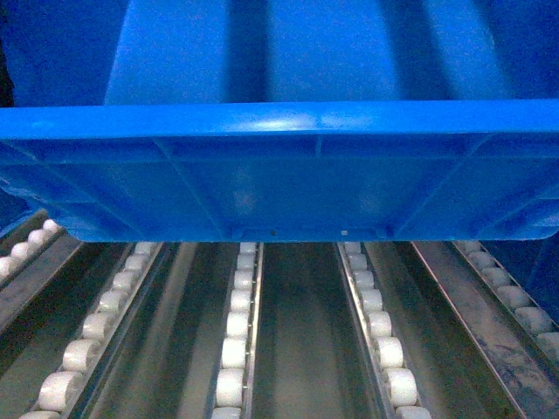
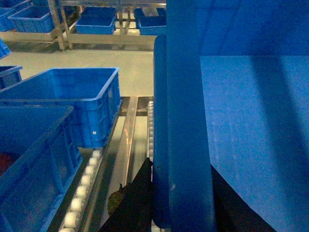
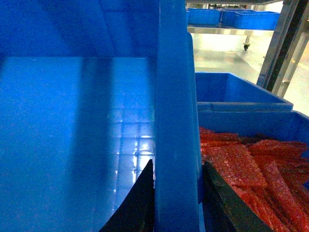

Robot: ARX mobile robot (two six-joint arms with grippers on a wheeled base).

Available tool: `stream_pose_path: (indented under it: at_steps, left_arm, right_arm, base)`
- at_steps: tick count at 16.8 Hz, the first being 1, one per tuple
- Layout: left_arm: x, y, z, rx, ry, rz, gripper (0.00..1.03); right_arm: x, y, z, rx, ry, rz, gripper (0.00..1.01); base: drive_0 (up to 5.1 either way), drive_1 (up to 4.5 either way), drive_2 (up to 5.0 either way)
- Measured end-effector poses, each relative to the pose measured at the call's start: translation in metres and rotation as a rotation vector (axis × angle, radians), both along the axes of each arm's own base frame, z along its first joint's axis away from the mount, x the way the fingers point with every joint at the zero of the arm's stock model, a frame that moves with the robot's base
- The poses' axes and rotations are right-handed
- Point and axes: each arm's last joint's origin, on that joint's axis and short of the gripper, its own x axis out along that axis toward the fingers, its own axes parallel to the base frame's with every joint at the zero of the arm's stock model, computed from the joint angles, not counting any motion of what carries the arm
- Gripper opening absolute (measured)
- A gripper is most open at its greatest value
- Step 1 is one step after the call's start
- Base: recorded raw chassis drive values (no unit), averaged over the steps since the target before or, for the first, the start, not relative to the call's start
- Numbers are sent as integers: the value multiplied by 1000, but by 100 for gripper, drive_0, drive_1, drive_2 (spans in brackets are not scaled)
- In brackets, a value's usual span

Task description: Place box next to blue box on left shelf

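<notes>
on the left side of the flow-rack shelf of grey metal rails and small white rollers stand two bright-blue plastic crates, a nearer one whose side fills the lower left corner of the left wrist view, and an open ribbed one just behind it. beside them the roller lanes lie bare, which looks like the slot meant for the load.

the left gripper is clamped over the thick rolled rim of the large bright-blue plastic box, one dark finger outside the wall and one inside. the box hangs level above the rails at the shelf's near edge, its ribbed front wall apart from the rollers underneath, so i judge it has yet to be lowered.

the right gripper pinches the opposite rim the same way; two grips on facing walls keep so wide a crate from tipping. just past that wall sits another blue crate filled with crinkled red packets, close enough that it could get bumped.
</notes>
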Motion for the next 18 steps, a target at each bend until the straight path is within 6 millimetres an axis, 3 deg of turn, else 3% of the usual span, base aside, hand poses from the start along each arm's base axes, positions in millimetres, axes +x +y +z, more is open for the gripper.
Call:
stream_pose_path:
  at_steps: [6,8,9,10,18]
  left_arm:
    - [0,-5,0,15,46,31,20]
    - [0,-5,-1,128,139,254,20]
    - [1,12,-2,161,161,317,20]
    - [1,16,-5,167,192,322,20]
    - [10,20,-56,179,409,318,20]
  right_arm:
    - [0,0,0,-1,0,5,21]
    - [-1,12,-8,-37,249,-4,21]
    - [-2,25,-13,-4,282,63,21]
    - [0,29,-18,0,304,76,21]
    - [17,35,-59,-5,441,100,21]
  base:
    - [0,0,0]
    - [0,0,0]
    - [0,0,0]
    - [0,0,0]
    - [0,0,0]
